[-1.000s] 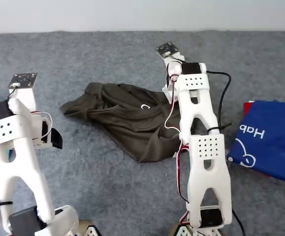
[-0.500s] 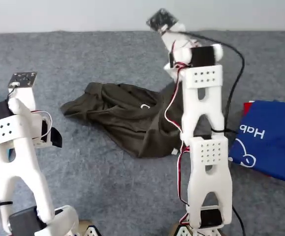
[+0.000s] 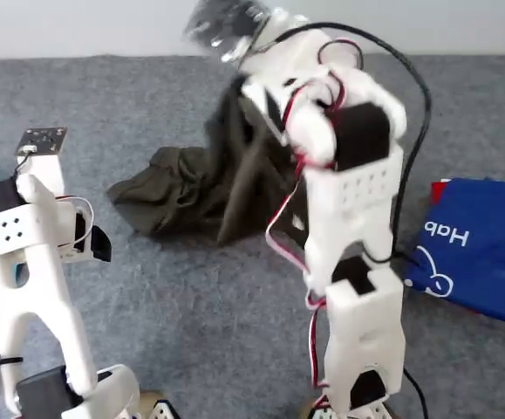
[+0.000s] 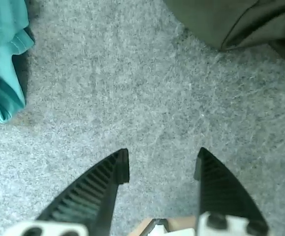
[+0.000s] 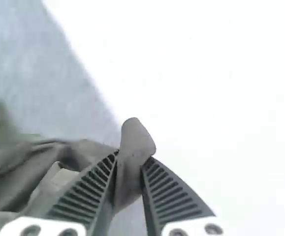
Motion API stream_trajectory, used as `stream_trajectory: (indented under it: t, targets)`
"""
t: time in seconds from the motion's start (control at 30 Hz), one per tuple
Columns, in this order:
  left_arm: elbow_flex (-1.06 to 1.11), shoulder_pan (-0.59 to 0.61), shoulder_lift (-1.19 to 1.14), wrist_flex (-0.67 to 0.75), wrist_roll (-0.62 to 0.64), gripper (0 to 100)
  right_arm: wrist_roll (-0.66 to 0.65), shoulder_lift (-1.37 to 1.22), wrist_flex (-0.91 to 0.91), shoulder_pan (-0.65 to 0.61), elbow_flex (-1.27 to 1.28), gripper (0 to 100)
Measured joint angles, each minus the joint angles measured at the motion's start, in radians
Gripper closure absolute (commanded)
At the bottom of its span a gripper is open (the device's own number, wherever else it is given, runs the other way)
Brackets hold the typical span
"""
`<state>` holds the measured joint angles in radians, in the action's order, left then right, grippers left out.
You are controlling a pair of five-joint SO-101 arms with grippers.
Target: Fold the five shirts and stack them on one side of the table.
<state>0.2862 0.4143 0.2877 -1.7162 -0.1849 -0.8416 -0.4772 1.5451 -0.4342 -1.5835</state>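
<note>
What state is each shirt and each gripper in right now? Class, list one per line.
Dark olive cloth shirt: unfolded, one end held up, the rest bunched on the grey felt table.
Blue cloth shirt with white print: lying on the table, not gripped.
Teal cloth shirt: lying rumpled on the table, not gripped.
Left gripper: open, empty, over bare table.
Right gripper: shut on the olive shirt.

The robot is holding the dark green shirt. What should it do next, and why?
Probably lift a little higher: the right gripper pinches a fold of the dark green shirt, but most of it lies bunched on the table.
</note>
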Motion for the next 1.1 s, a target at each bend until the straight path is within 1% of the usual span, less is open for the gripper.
stream_trajectory:
  t: [0.1,0.17,0.27,0.43,0.5,0.57,0.67,0.77,0.9,1.03,1.1]
  targets:
    - [0.0,0.0,0.0,0.0,0.0,90,-0.121,0.064,-0.11,-0.083,0.0,98.8]
    - [0.0,0.0,0.0,0.0,0.0,92,-0.213,0.089,-0.19,-0.123,-0.002,98.8]
    - [0.0,0.0,0.0,0.0,0.0,92,-0.35,0.101,-0.311,-0.172,-0.002,98.8]
    - [-0.002,0.0,0.0,0.0,0.0,92,-0.523,0.101,-0.509,-0.232,-0.002,98.8]
    - [-0.011,0.0,0.008,0.0,0.0,92,-0.582,0.101,-0.568,-0.262,-0.002,98.8]
    - [-0.02,0.0,0.044,0.0,0.011,92,-0.608,0.103,-0.582,-0.269,0.003,98.8]
    - [-0.023,0.002,0.135,0.011,0.041,91,-0.614,0.087,-0.578,-0.21,0.025,98.8]
    - [-0.025,-0.002,0.238,0.023,0.049,86,-0.555,0.031,-0.506,-0.121,0.035,98.8]
    - [-0.025,0.0,0.307,0.029,0.049,78,-0.473,-0.06,-0.27,-0.029,0.035,98.8]
    - [-0.025,-0.005,0.313,0.029,0.049,77,-0.338,-0.132,-0.025,0.046,0.037,98.8]
    - [-0.025,-0.041,0.302,0.029,0.044,77,-0.269,-0.173,0.077,0.083,0.038,98.8]
